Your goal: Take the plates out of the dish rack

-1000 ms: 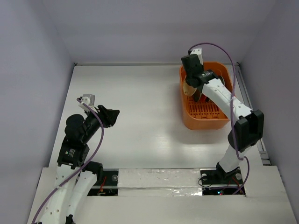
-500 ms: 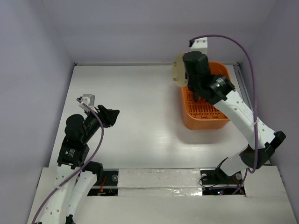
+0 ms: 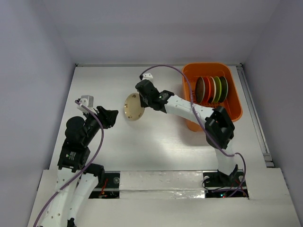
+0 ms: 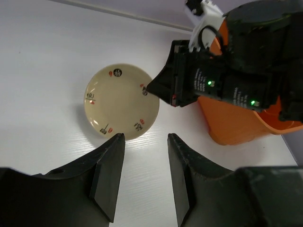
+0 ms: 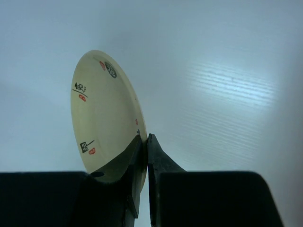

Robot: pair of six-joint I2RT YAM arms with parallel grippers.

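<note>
My right gripper [image 3: 142, 101] is shut on the rim of a cream plate [image 3: 133, 107] with small red and black marks, holding it on edge over the middle of the table. The plate shows in the right wrist view [image 5: 102, 113] pinched between the fingers, and in the left wrist view [image 4: 120, 108] ahead of my left gripper [image 4: 144, 142]. My left gripper [image 3: 110, 117] is open and empty, left of the plate. The orange dish rack [image 3: 189, 94] stands at the back right with several plates [image 3: 212, 89] upright in it: brown, red, cream, yellow-green and black.
The white table [image 3: 109, 85] is walled on the left, the back and the right. The right arm stretches from its base across the rack's front left corner to the table's middle.
My right gripper has carried the cream plate out of the rack and leftward, down to the table's middle. The plates left in the rack now show. The left arm has barely moved.
</note>
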